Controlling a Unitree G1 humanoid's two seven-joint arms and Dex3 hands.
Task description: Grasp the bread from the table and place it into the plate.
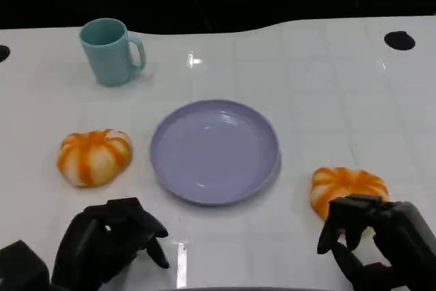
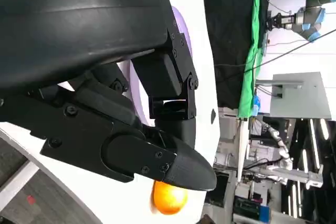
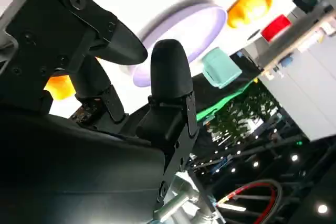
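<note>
Bright overhead light floods the white table (image 1: 327, 100), leaving small glare spots just beyond the plate (image 1: 214, 151) and near its front edge. Shadows stay soft. The head view is sharp; both wrist views blur close up, only the right one's background dim.

Head view looks steeply down on the white table (image 1: 327, 86) from above the near edge, mid-range, plate (image 1: 214, 151) centred; left wrist view sits tight behind the left hand (image 2: 126, 129), rolled sideways, facing across the table toward the room; right wrist view — equally close behind the right hand (image 3: 152, 98) — tilted, apparently near upside down; all three share the plate (image 2: 181, 24) (image 3: 184, 30); head and right wrist share the mug (image 1: 109, 51) (image 3: 220, 67).
</note>
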